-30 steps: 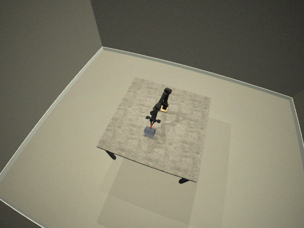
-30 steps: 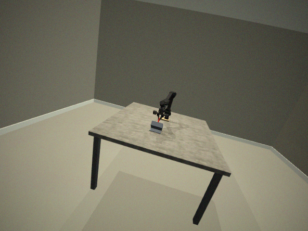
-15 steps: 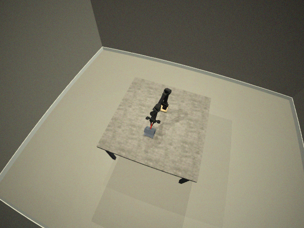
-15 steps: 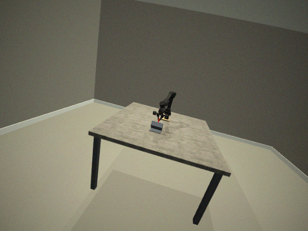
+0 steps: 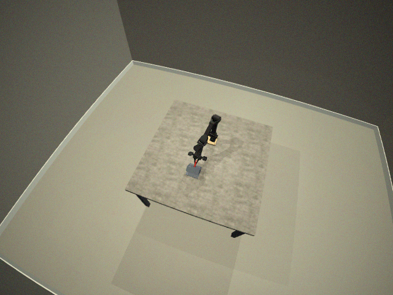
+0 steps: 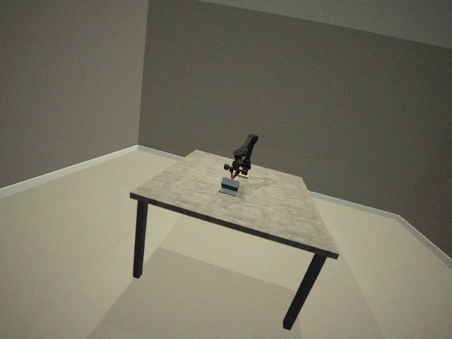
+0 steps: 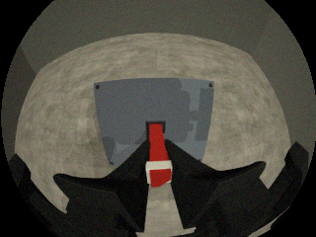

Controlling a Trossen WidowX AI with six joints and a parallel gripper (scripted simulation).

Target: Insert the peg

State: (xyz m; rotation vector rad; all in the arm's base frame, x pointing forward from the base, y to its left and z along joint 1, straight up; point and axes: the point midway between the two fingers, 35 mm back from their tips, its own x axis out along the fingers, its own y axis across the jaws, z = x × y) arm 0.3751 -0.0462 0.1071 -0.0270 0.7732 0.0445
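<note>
The red peg (image 5: 195, 163) (image 6: 232, 177) (image 7: 157, 143) has a pale band and flat sides. My gripper (image 5: 195, 160) (image 6: 233, 176) (image 7: 157, 144) is shut on the peg and holds it tilted toward the panel. The blue-grey sloped panel (image 5: 193, 169) (image 6: 229, 184) (image 7: 128, 109) stands in front of the gripper. In the wrist view the peg's far end overlaps the dark, square-looking hole (image 7: 155, 122) in the panel's face. The hole's upper rim shows above the peg; the peg covers most of the rest. Whether the tip is inside the hole, and how deep, I cannot tell.
The table (image 5: 228, 190) (image 6: 270, 215) (image 7: 59, 99) carries the panel and the arm. The arm's yellowish base plate (image 5: 212, 143) (image 6: 244, 176) lies behind the gripper. Small dark dots mark the panel's corners. Shadows of the arm fall on the panel and the table.
</note>
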